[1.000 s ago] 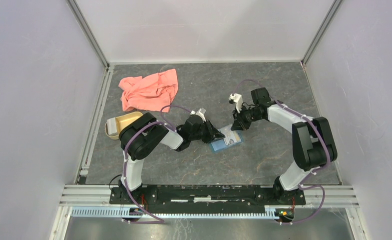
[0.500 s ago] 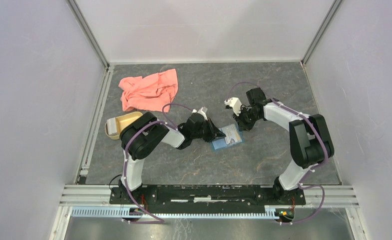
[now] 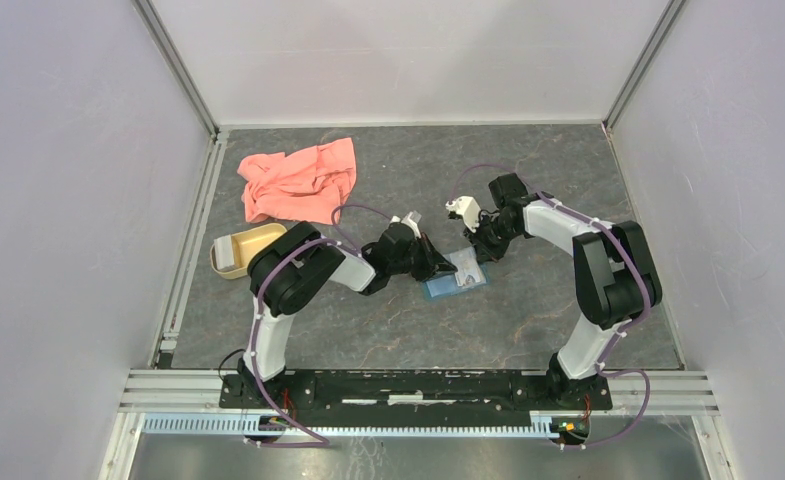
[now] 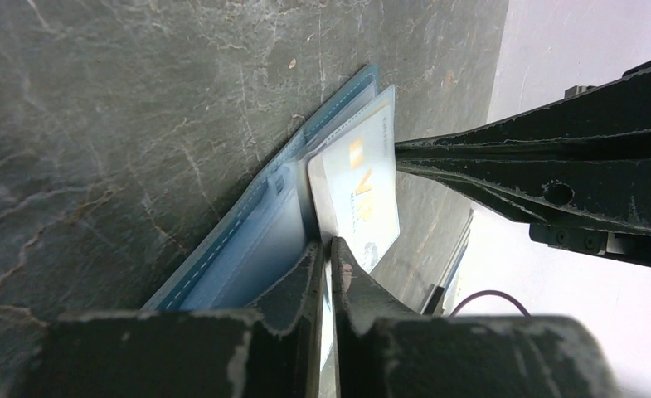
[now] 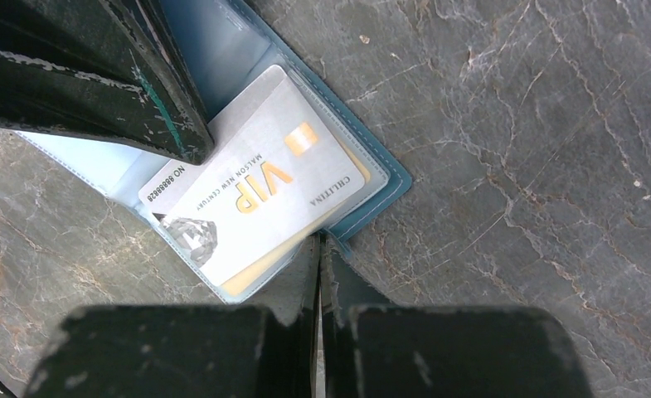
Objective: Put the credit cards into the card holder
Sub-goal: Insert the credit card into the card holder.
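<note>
Lying in card holder [image 5: 392,184]; pale card [image 5: 264,178] btwn left gripper [image 5: 187,151], right gripper [image 5: 319,242]

Card holder [image 3: 455,278] mid-table, card [image 5: 259,186] in it; left hand [image 3: 438,268] at left, right hand [image 3: 476,250] behind (both touching).

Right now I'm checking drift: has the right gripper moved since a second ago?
Yes: the right gripper's fingertips have shifted slightly right, toward the right wall.
</note>
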You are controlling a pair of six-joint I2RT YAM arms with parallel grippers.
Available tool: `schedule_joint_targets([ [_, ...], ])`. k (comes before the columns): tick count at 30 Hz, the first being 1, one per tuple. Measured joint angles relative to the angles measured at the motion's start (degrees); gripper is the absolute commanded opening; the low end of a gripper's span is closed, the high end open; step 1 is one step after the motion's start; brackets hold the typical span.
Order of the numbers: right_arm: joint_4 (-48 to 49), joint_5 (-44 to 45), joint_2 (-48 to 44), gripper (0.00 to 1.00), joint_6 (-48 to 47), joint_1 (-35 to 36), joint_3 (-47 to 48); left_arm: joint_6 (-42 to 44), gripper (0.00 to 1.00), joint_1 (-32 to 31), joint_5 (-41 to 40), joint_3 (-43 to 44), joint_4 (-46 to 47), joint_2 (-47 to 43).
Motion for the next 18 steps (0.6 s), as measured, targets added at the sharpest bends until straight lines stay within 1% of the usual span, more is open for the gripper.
schedule_joint_targets([
  [7,-0.2,-0.1,0.1,0.04,-0.1,0.0,0.2,-0.1,0.28,0.0,0.3,-0.2,1.2,0.0],
  [10,-0.2,-0.9,0.1,0.06,-0.1,-0.5,0.2,-0.1,0.3,0.0,0.4,-0.8,2.8,0.0],
  [16,-0.7,-4.9,-0.3,0.2,0.0,-2.3,0.1,-0.1,0.34,0.0,0.4,-2.5,4.2,-1.2],
  [18,-0.7,-5.9,-1.1,0.21,-0.1,-2.7,0.0,-0.1,0.34,0.1,0.4,-3.1,4.3,-1.6],
])
